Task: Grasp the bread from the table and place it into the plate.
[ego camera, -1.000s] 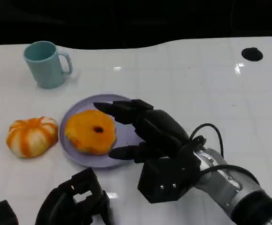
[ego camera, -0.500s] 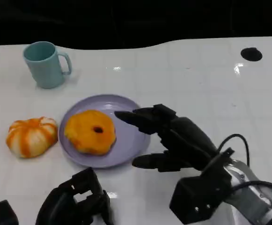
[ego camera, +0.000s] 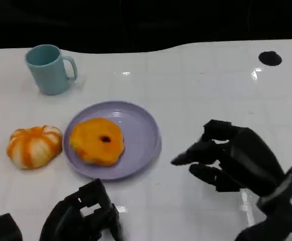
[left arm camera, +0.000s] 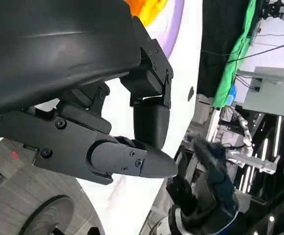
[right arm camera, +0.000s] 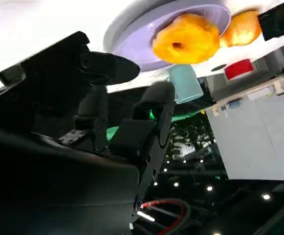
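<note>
My left hand (ego camera: 80, 218) stays low at the near edge of the table (ego camera: 211, 90), and its fingers are curled inward with nothing between them. It touches none of the things; the plate (ego camera: 140, 135) lies just beyond it. In the left wrist view the same hand (left arm camera: 122, 142) shows its fingers bent close together, and they hold nothing.

At the far left of the table lies an orange and white striped pumpkin-like thing (ego camera: 34, 145), just beside the plate, and behind it stands a light blue mug (ego camera: 49, 69) with its handle to the right.

The bread (ego camera: 96, 141) lies in the lilac plate, on its left part. It is round and orange-yellow, with a small dark hollow in the middle. In the right wrist view the bread (right arm camera: 185, 39) sits on the plate (right arm camera: 132, 36) too.

My right hand (ego camera: 236, 160) is to the right of the plate, apart from it. Its fingers are spread loosely and point left toward the plate, and it holds nothing. It does not touch the table.
</note>
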